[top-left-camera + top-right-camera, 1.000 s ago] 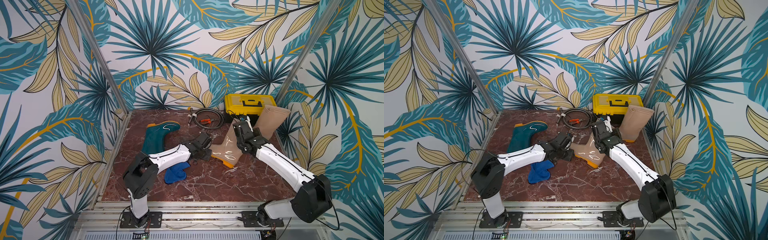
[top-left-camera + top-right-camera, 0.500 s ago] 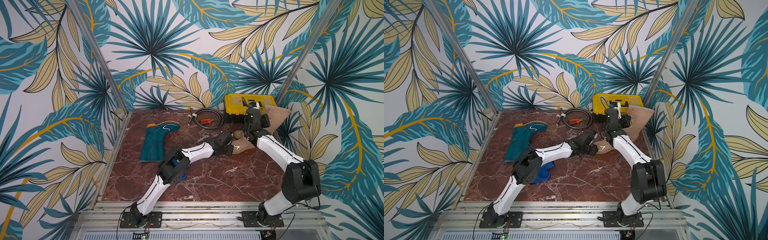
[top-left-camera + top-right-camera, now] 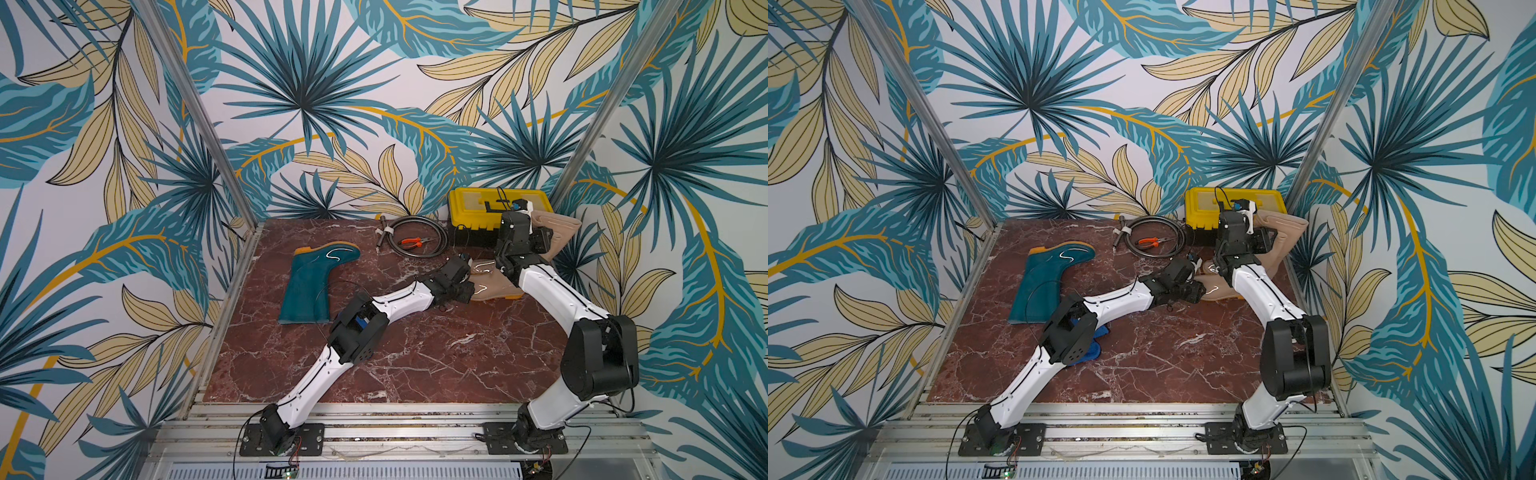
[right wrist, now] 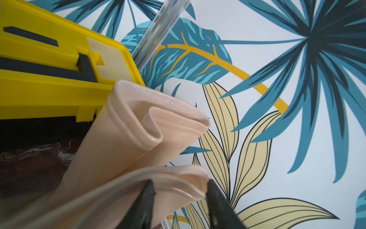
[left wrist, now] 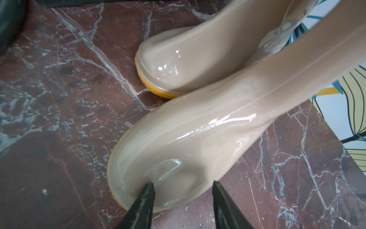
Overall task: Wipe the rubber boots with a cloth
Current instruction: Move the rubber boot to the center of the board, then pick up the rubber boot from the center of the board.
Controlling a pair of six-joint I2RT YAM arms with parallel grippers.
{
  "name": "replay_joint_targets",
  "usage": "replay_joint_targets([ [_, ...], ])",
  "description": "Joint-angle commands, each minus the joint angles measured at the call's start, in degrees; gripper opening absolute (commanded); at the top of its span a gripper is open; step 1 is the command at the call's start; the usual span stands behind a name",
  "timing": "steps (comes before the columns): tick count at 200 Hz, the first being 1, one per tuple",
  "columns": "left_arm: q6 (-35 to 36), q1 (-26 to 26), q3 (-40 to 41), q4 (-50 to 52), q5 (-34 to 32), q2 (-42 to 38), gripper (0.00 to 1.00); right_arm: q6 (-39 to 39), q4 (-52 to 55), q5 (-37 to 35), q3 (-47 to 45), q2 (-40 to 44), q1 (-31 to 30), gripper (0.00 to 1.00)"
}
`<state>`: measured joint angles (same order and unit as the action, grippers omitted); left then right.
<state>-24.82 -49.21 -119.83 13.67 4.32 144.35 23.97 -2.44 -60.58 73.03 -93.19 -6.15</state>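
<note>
Wiping looks unstarted: cloth (image 3: 1096, 351) lies loose under your left arm (image 3: 1121, 299); left end effector (image 5: 182, 183) and right end effector (image 4: 179, 181), both spread, straddle tan boots (image 5: 198, 128).

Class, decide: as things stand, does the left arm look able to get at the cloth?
Probably not directly: the cloth lies under its own elbow, with the left claw far out at a tan boot.

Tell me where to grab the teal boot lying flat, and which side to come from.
Likely the ankle of the teal boot, from straight above, with the jaws spanning its width. It lies flat on its side, shaft opening at the near end, and narrows slightly at the ankle; the opening end looks wider.
</note>
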Motion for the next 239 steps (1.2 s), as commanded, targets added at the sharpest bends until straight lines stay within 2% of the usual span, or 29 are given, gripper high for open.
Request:
replay_joint_targets([
  [1,1.44,1.33,3.02,0.39,-0.25,-3.66,0.52,-6.01,6.75,2.45,0.93,4.39,-0.04,0.73],
  [21,1.42,1.85,6.80,0.39,0.20,-7.02,0.52,-11.29,16.06,7.97,2.86,7.36,-0.08,0.78],
  [76,3.95,3.05,14.31,0.52,-0.82,-18.21,0.56,-22.49,36.11,29.13,9.59,10.85,-0.09,0.79],
  [99,3.14,4.15,19.21,1.67,-5.97,-24.78,0.58,-27.00,43.61,35.92,14.90,8.99,-0.09,0.79],
  [109,1.02,5.14,23.98,4.45,-7.30,-30.58,0.59,-30.17,48.31,40.23,19.51,7.23,-0.13,0.79],
  [125,0.11,7.45,32.15,5.69,-13.59,-40.07,0.62,-32.39,53.24,45.78,24.67,4.28,-0.87,0.79],
  [144,-0.78,12.90,38.63,11.23,-16.69,-48.96,0.67,-35.43,56.76,46.70,27.16,2.57,-2.43,0.79],
  [159,-0.73,18.03,42.56,16.94,-18.49,-54.29,0.71,-37.60,56.14,48.50,25.10,3.50,-4.00,0.78],
  [170,-0.43,21.77,46.36,19.00,-19.42,-57.91,0.73,-38.50,55.14,47.22,23.48,4.51,-5.89,0.78],
  [207,-1.79,36.15,57.69,22.71,-14.37,-67.85,0.75,-40.00,55.52,41.86,24.22,4.39,-13.26,0.78],
  [221,-1.97,38.97,60.38,23.18,-14.07,-69.84,0.75,-39.61,55.33,41.31,24.78,3.53,-15.29,0.78],
  [239,-2.50,39.80,61.97,23.15,-11.23,-70.05,0.75,-40.31,55.78,40.98,25.23,1.88,-15.56,0.78],
])
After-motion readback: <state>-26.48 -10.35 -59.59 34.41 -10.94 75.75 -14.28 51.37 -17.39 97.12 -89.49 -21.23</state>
